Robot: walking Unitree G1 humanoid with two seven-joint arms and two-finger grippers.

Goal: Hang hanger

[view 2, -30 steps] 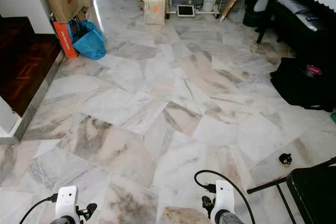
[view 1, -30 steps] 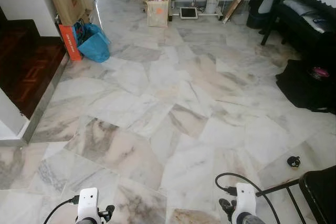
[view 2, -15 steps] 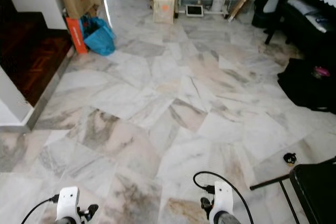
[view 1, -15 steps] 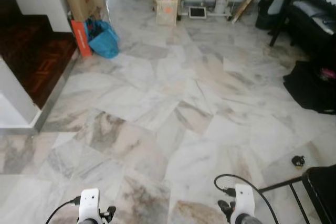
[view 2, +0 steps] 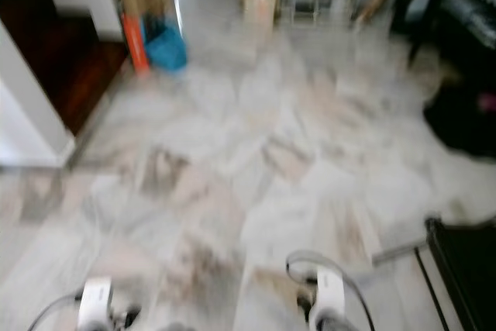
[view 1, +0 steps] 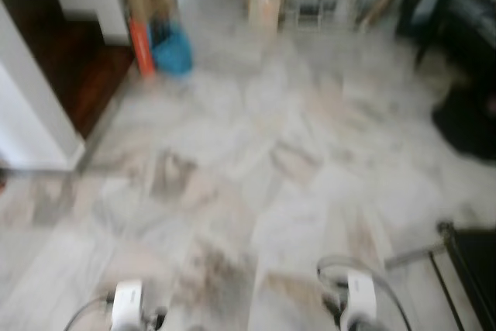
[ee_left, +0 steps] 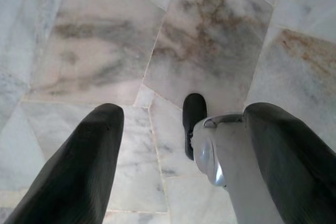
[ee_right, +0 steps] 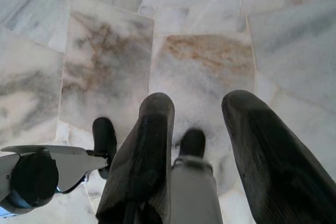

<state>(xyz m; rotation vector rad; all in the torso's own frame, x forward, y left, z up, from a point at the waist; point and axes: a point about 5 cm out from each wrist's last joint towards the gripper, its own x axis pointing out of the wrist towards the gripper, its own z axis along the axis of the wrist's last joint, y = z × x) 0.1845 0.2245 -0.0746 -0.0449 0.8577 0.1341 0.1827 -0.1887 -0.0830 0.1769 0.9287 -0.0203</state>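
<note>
1. My head views are smeared with blur, which I read as the robot walking or turning, so I trust only the big shapes: a pale veined marble tile floor (view 1: 256, 153) running away ahead of me

2. At far left a white wall corner (view 1: 35, 106) stands beside a dark red wooden floor (view 1: 81, 67); just beyond it, against the wall, lean an orange flat box (view 1: 141, 48) and a bright blue bag (view 1: 172, 50), apparently stored out of the walkway

3. At far right sits a low black mass (view 1: 469, 118) that I cannot identify; at near right is a black metal frame with a thin bar (view 1: 465, 265), perhaps a chair or rack, too blurred to say

4. The left gripper (ee_left: 178, 156) hangs low at near left, pointing down at the floor; its two black fingers (ee_left: 79, 166) stand wide apart with nothing between them, only tiles and the robot's foot below

5. The right gripper (ee_right: 205, 150) hangs at near right in the same idle carry, fingers (ee_right: 144, 156) spread and empty; I judge both arms are down simply to keep them clear while moving

6. The hanger I cannot make out anywhere, nor a rail to hang it on; neither gripper holds it

7. So I judge the task barely begun: I am searching or approaching, and the next need is a steady, sharp view to locate the hanger
</note>
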